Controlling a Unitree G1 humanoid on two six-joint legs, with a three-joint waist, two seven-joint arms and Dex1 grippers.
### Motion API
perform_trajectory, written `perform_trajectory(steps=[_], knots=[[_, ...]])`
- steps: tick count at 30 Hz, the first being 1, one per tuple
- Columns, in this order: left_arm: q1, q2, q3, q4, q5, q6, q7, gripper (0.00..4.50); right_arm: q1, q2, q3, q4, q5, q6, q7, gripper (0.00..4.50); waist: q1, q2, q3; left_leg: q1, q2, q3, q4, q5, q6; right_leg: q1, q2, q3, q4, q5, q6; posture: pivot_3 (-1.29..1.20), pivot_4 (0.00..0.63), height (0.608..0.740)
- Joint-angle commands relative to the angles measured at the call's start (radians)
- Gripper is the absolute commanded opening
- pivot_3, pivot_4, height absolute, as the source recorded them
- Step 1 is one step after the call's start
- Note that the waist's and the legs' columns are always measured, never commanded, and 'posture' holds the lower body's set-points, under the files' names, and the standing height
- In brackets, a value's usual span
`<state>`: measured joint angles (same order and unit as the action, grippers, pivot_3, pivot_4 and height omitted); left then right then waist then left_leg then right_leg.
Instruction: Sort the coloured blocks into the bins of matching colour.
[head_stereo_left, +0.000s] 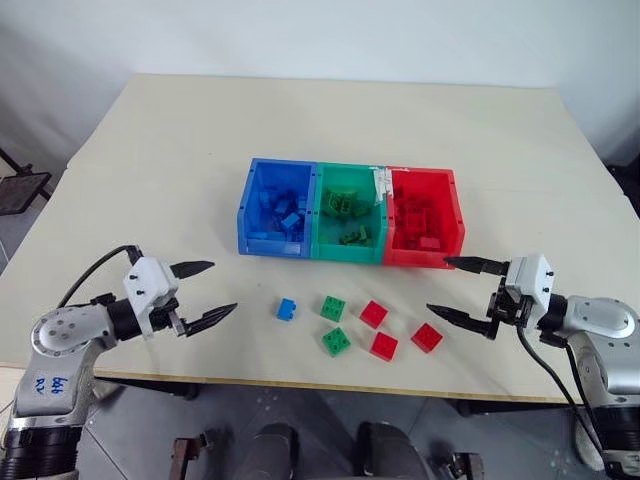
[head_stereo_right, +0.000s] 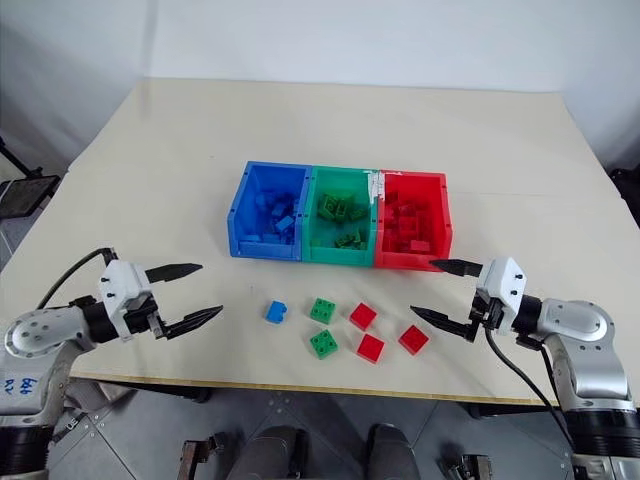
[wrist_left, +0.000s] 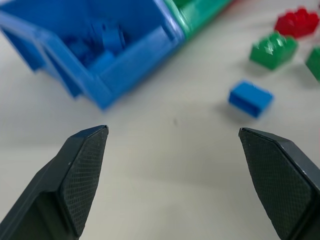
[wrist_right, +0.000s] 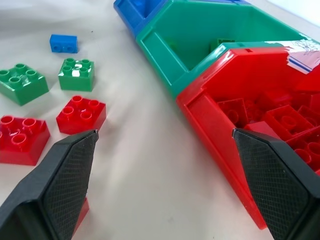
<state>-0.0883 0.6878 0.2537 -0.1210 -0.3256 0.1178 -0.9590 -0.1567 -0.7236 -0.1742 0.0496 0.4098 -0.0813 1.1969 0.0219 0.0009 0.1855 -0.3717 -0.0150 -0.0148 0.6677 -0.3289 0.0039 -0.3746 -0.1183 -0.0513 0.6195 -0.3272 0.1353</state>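
Left hand (head_stereo_left: 205, 290) and right hand (head_stereo_left: 452, 287): I see both spread, empty.
Six small studded plastic blocks (head_stereo_left: 358, 326) lie on the beige table (head_stereo_left: 180, 160) before the joined plastic bins (head_stereo_left: 350, 213).

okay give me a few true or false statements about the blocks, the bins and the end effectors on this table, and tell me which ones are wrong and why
1. Six loose blocks lie on the table in front of the bins. True.
2. The blue block sits nearest the right end effector. False: it is the loose block closest to the left end effector.
3. The green bin stands between the blue bin and the red bin. True.
4. The left end effector grips a green block. False: its jaws stand open and hold nothing.
5. All three bins are empty. False: each already holds blocks of its own colour.
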Motion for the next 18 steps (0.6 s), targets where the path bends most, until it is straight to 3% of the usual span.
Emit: perform_trajectory(steps=[1, 3, 6, 10, 14, 18], knots=[[-0.029, -0.014, -0.031, -0.005, -0.027, 0.006, -0.005, 4.45, 0.038, -0.034, -0.044, -0.047, 0.008, -0.01, -0.003, 4.5, -0.001, 0.0, 0.0, 0.0, 0.0, 0.0, 0.0, 0.0, 0.0, 0.0, 0.0, 0.0, 0.0, 0.0, 0.0, 0.0, 0.15, 0.74], [-0.043, -0.02, -0.071, -0.019, -0.034, 0.002, -0.034, 4.45, 0.084, -0.065, -0.083, -0.09, 0.019, 0.011, -0.015, 4.5, 0.0, 0.0, 0.0, 0.0, 0.0, 0.0, 0.0, 0.0, 0.0, 0.0, 0.0, 0.0, 0.0, 0.0, 0.0, 0.0, 0.15, 0.74], [-0.055, -0.001, -0.126, -0.089, -0.129, 0.133, -0.103, 4.45, 0.172, -0.121, -0.156, -0.107, 0.032, 0.023, 0.008, 4.5, 0.002, 0.0, 0.0, 0.0, 0.0, 0.001, 0.0, 0.0, 0.0, 0.0, 0.0, 0.0, 0.001, 0.0, 0.0, 0.0, 0.15, 0.74], [-0.102, 0.014, -0.255, -0.17, -0.13, 0.124, -0.216, 4.45, 0.278, -0.176, -0.253, -0.059, 0.008, -0.041, 0.039, 4.5, 0.002, 0.0, 0.0, 0.0, 0.0, 0.0, 0.0, 0.0, 0.001, 0.001, 0.0, 0.0, 0.0, 0.0, 0.0, 0.0, 0.15, 0.74], [-0.133, -0.019, -0.31, -0.187, -0.128, 0.112, -0.228, 4.45, 0.294, -0.203, -0.247, -0.034, -0.003, -0.062, 0.071, 4.5, -0.01, 0.001, 0.0, 0.002, 0.001, 0.004, 0.0, 0.0, 0.0, 0.002, 0.002, 0.002, -0.001, 0.0, 0.0, 0.0, 0.15, 0.74], [-0.128, -0.025, -0.309, -0.143, -0.112, 0.059, -0.239, 4.45, 0.25, -0.221, -0.149, -0.104, 0.037, 0.016, 0.138, 4.5, -0.025, 0.001, 0.0, 0.003, 0.003, 0.004, 0.0, 0.0, -0.001, 0.002, 0.004, 0.002, 0.0, 0.0, 0.0, 0.0, 0.15, 0.74]])
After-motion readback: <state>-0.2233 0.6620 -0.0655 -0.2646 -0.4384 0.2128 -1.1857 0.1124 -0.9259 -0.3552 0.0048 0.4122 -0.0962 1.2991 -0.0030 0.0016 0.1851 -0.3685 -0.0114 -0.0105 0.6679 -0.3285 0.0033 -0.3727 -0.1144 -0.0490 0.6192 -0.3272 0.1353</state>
